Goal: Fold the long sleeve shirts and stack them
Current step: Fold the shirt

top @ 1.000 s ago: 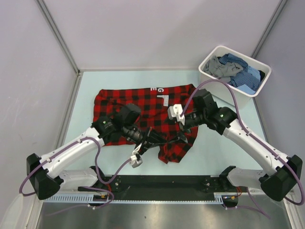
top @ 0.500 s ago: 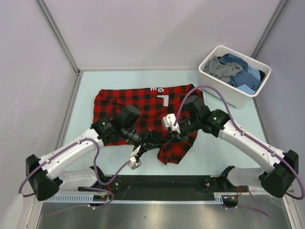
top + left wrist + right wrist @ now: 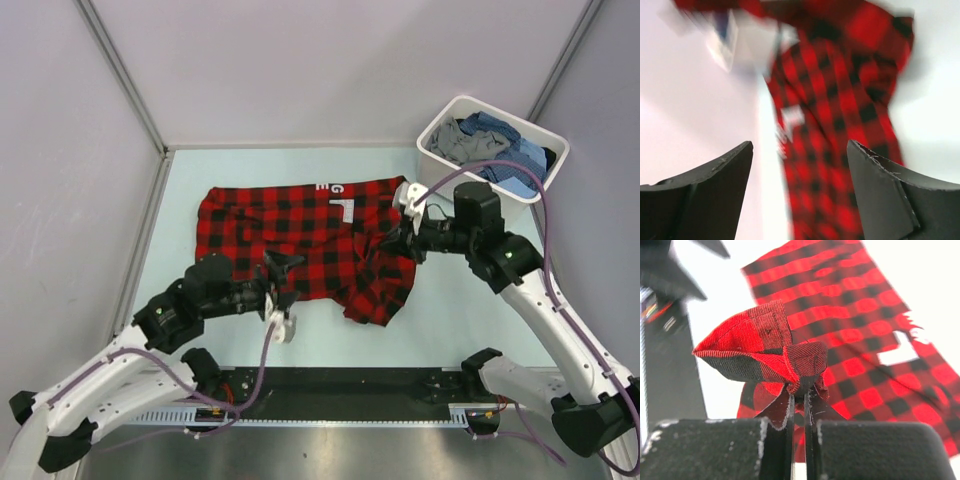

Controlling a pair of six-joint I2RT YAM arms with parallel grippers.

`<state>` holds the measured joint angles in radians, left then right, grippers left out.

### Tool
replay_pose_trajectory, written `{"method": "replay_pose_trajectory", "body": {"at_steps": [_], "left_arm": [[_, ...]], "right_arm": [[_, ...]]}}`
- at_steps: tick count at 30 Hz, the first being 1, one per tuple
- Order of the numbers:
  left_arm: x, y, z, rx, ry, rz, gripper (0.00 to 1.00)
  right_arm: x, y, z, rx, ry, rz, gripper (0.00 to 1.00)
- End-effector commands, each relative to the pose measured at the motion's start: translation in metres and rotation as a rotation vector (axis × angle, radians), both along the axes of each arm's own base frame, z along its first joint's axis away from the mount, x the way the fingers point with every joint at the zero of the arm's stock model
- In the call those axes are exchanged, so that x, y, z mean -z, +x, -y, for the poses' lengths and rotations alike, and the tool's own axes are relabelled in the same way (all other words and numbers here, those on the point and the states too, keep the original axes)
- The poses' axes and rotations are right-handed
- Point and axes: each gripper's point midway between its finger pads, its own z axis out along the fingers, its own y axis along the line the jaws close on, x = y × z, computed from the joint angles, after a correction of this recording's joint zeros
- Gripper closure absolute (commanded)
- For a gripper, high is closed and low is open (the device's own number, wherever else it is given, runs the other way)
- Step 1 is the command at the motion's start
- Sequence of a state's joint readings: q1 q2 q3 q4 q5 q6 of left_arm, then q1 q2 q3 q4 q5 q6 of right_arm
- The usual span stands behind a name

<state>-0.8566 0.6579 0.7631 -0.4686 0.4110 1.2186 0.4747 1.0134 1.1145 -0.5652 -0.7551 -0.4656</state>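
The left gripper [image 3: 276,272] hangs well above the middle of the table [image 3: 250,170], at the near hem of the red-and-black check shirt [image 3: 300,235]. The left wrist view shows its jaws [image 3: 800,192] well apart with nothing between them; the check cloth lies beyond the fingers, blurred.

The shirt is spread across the middle of the pale table, its far edge fairly straight and its near-right part bunched and lifted. At that far edge, near the middle, stand two small white letters that read as "E" and "G" (turned sideways to the top camera and too small to read further). Just below them a white angular patch shows against the check. The left wrist view has white patches on the cloth too, but they are too smeared to read.

To the right, the right gripper [image 3: 393,242] hangs over the shirt's raised right side. The right wrist view shows its jaws [image 3: 799,407] pressed together on a pinched fold of the red check, with a peak of cloth standing above the fingertips.

Farther right, at the table's far-right corner, stands a white tub [image 3: 466,100]. It holds more shirts [image 3: 495,145], blue check and grey, crumpled together. No writing can be made out on the tub.
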Motion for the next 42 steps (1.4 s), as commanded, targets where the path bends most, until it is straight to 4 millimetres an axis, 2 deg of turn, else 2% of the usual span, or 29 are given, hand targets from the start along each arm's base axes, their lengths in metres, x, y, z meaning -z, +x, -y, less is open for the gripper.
{"method": "replay_pose_trajectory", "body": {"at_steps": [1, 3, 4, 5, 9, 10, 11, 13, 14, 16, 17, 20, 24, 27, 30, 33, 36, 37, 39, 40, 41, 42], "left_arm": [[0.064, 0.049, -0.070, -0.615, 0.106, -0.393, 0.18], [0.081, 0.051, -0.081, -0.661, 0.140, -0.512, 0.17], [0.091, 0.055, -0.103, -0.742, 0.157, -0.579, 0.16], [0.097, 0.056, -0.109, -0.763, 0.163, -0.619, 0.15], [0.129, 0.050, -0.143, -0.812, 0.248, -0.728, 0.16], [0.136, 0.045, -0.151, -0.799, 0.288, -0.714, 0.17], [0.150, 0.037, -0.155, -0.792, 0.329, -0.728, 0.19], [0.163, 0.031, -0.163, -0.771, 0.381, -0.695, 0.18], [0.178, 0.024, -0.170, -0.780, 0.429, -0.706, 0.19], [0.191, 0.021, -0.180, -0.782, 0.473, -0.696, 0.20], [0.205, 0.015, -0.188, -0.798, 0.520, -0.712, 0.21], [0.220, 0.020, -0.200, -0.829, 0.542, -0.699, 0.23], [0.222, 0.045, -0.211, -0.885, 0.544, -0.628, 0.27], [0.229, 0.056, -0.223, -0.910, 0.574, -0.607, 0.32], [0.240, 0.058, -0.240, -0.919, 0.628, -0.612, 0.35], [0.247, 0.059, -0.249, -0.926, 0.647, -0.623, 0.38], [0.247, 0.061, -0.251, -0.914, 0.643, -0.640, 0.49], [0.247, 0.062, -0.250, -0.908, 0.641, -0.641, 0.57], [0.240, 0.066, -0.246, -0.901, 0.618, -0.645, 0.66], [0.236, 0.068, -0.244, -0.895, 0.604, -0.650, 0.74], [0.226, 0.076, -0.246, -0.911, 0.573, -0.653, 0.79], [0.224, 0.072, -0.245, -0.906, 0.574, -0.680, 0.85]], "right_arm": [[-0.079, 0.052, 0.013, 0.350, 0.198, 0.063, 1.00], [-0.099, 0.061, 0.019, 0.426, 0.252, 0.074, 1.00], [-0.107, 0.063, 0.020, 0.451, 0.270, 0.084, 1.00], [-0.121, 0.064, 0.024, 0.474, 0.294, 0.110, 1.00], [-0.145, 0.069, 0.037, 0.597, 0.335, 0.191, 1.00], [-0.148, 0.069, 0.039, 0.612, 0.336, 0.207, 1.00], [-0.153, 0.070, 0.039, 0.623, 0.343, 0.225, 1.00], [-0.159, 0.070, 0.039, 0.648, 0.334, 0.267, 1.00], [-0.163, 0.070, 0.038, 0.652, 0.339, 0.289, 1.00], [-0.165, 0.072, 0.037, 0.662, 0.330, 0.321, 1.00], [-0.169, 0.071, 0.037, 0.658, 0.337, 0.337, 1.00], [-0.169, 0.073, 0.032, 0.648, 0.322, 0.361, 1.00], [-0.169, 0.075, 0.031, 0.644, 0.309, 0.373, 1.00], [-0.172, 0.076, 0.030, 0.645, 0.308, 0.383, 1.00], [-0.176, 0.080, 0.030, 0.651, 0.307, 0.399, 1.00], [-0.181, 0.083, 0.029, 0.658, 0.310, 0.413, 1.00], [-0.185, 0.086, 0.028, 0.657, 0.308, 0.434, 1.00], [-0.186, 0.087, 0.027, 0.652, 0.301, 0.448, 1.00], [-0.191, 0.089, 0.026, 0.643, 0.304, 0.476, 1.00], [-0.193, 0.091, 0.024, 0.639, 0.300, 0.498, 1.00], [-0.194, 0.091, 0.022, 0.627, 0.300, 0.508, 1.00], [-0.195, 0.093, 0.020, 0.622, 0.295, 0.519, 1.00]]}}
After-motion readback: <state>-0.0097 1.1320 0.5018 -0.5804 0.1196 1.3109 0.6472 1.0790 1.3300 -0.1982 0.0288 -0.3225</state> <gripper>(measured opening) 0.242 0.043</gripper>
